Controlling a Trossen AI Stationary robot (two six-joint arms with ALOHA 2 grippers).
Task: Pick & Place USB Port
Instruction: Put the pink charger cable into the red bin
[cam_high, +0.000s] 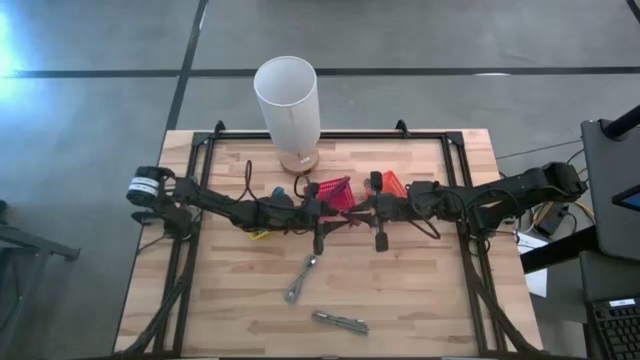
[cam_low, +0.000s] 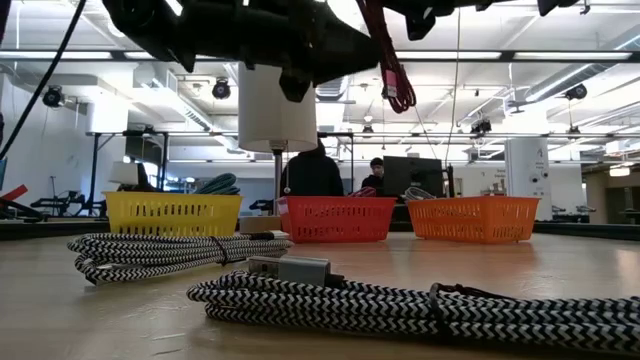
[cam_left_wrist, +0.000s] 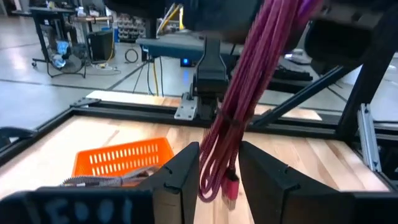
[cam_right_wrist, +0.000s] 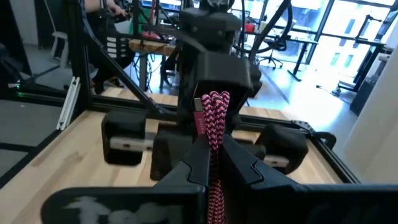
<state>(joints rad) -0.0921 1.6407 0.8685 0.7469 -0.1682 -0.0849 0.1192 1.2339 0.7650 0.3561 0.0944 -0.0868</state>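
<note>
A magenta braided cable bundle (cam_left_wrist: 239, 106) hangs in mid-air over the table's middle, with a USB plug (cam_left_wrist: 231, 186) at its lower end. In the low view the magenta cable (cam_low: 392, 75) dangles well above the tabletop. My right gripper (cam_right_wrist: 216, 144) reaches in from the table's right and is shut on it. My left gripper (cam_left_wrist: 219, 148) comes from the table's left and is open. Its two fingers stand on either side of the bundle's lower part, and I cannot tell whether they touch it. My right gripper pinches the magenta bundle between its two fingers (cam_right_wrist: 198, 163), several strands together, just below the folded upper end (cam_right_wrist: 214, 106), which sticks up past them. The fingers come roughly level from the table's right and lie across the bundle. The rest hangs below, clear of the table.
A white cylinder lamp (cam_high: 288, 100) stands at the far edge. A yellow basket (cam_low: 172, 213), a red basket (cam_low: 335, 218) and an orange basket (cam_low: 470, 217) sit mid-table. Two black-and-white braided cables (cam_low: 160, 252) (cam_low: 420, 303) lie on the near half. People show in the room behind.
</note>
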